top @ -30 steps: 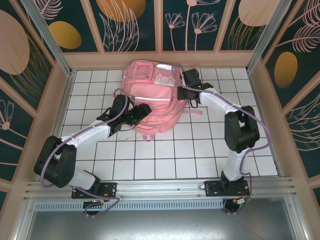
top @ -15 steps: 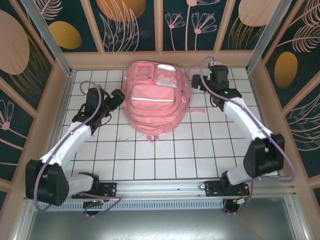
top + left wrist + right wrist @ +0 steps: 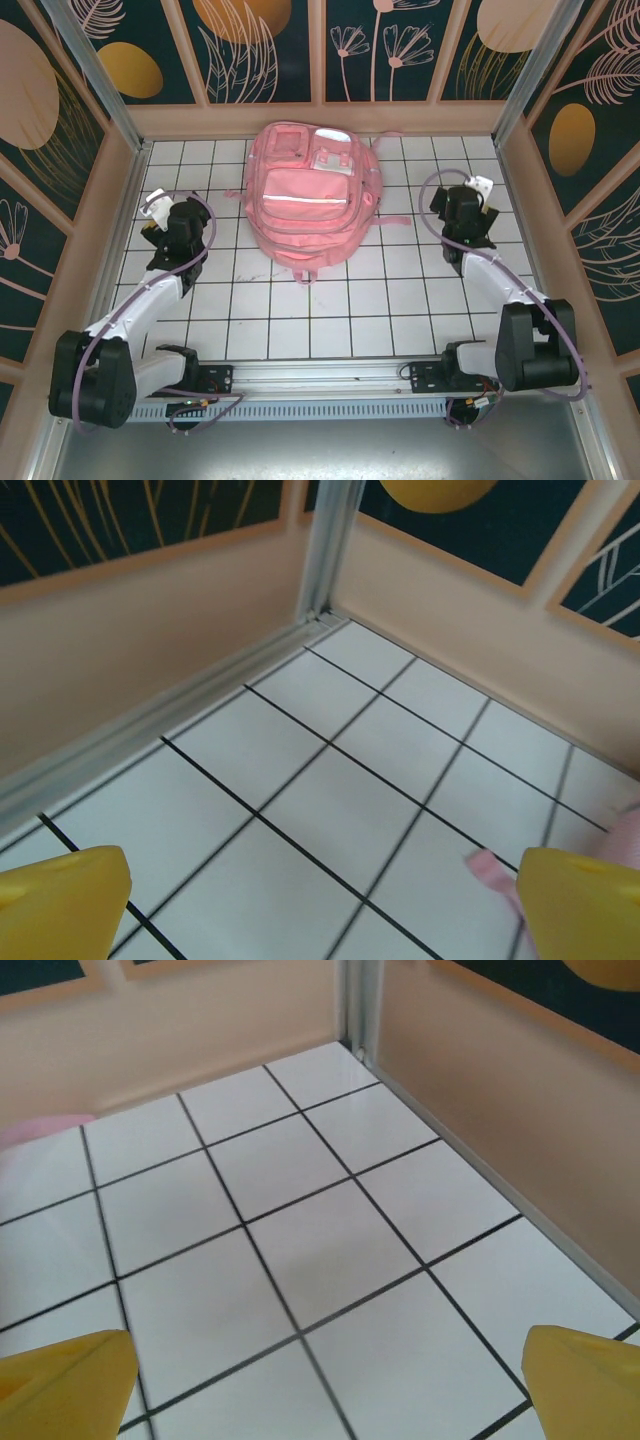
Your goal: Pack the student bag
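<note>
Student bag (image 3: pixel 308 200), pink with a white stripe across its front, lies flat on the white tiled table (image 3: pixel 330 310), pockets facing up and touched by neither arm. Left of the bag and well apart from it, the left gripper (image 3: pixel 320 872) hangs over bare tiles, its yellow fingers (image 3: pixel 60 905) spread wide with nothing between them; a pink strap end (image 3: pixel 490 870) lies near its right finger. Right of the bag, also apart, the right gripper (image 3: pixel 325 1350) has its jaws fully parted, holding nothing
</note>
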Tool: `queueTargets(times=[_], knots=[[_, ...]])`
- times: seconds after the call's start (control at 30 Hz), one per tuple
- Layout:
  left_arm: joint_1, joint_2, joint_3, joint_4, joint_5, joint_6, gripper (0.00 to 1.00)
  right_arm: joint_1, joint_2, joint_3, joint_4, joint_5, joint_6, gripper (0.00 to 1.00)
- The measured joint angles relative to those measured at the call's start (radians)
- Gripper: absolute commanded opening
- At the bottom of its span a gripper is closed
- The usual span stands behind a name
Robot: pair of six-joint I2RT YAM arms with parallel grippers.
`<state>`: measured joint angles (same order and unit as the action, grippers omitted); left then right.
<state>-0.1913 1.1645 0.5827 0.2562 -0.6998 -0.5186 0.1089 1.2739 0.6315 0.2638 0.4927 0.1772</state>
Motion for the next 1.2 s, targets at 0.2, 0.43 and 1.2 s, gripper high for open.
queueTargets(times=[0.2, 0.43, 1.2], knots=[[0.037, 0.084, -0.068, 0.209, -0.023, 0.141, 0.99, -0.009, 0.025, -0.2, 0.28, -0.016, -0.057, 0.99], [0.061, 0.19, -0.211, 0.485, 0.033, 0.298, 0.99, -0.02, 0.166, -0.29, 0.591, -0.098, -0.128, 0.99], [0.144, 0.349, -0.373, 1.019, 0.491, 0.458, 0.99, -0.116, 0.255, -0.425, 0.981, -0.447, -0.175, 0.99]])
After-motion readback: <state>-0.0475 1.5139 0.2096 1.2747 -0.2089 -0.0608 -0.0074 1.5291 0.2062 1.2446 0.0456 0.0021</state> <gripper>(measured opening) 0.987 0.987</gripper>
